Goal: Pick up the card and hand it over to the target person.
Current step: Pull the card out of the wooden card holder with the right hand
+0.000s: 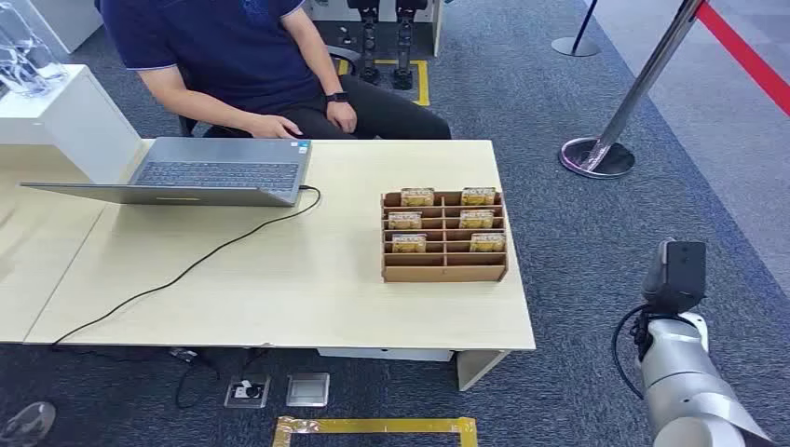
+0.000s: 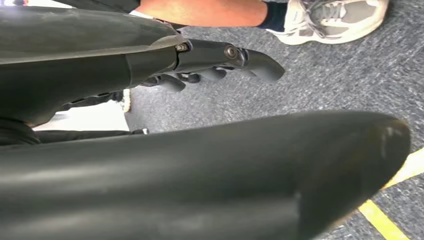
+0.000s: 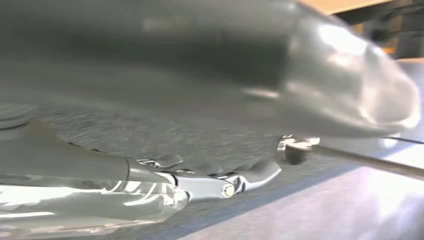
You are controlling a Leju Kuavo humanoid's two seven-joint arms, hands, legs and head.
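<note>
Right hand: fingers apart and extended, nothing between them; carpet and a stanchion base lie beyond. Picture is motion-blurred. In the head view the right arm sits low at the desk's right side, clear of the desk edge.

Left hand: fingers loosely spread, holding nothing, hanging over grey carpet near a person's shoe.

Cards: all in the brown slotted holder on the desk, toward its right half. Six yellow-faced cards show, three in each column. None is lifted or out of its slot.

Person sits at the far side of the desk behind an open laptop, hands resting near their lap.

Progress: judged at the start. Pick not yet begun; reach, grasp, lift and handover all remain.
</note>
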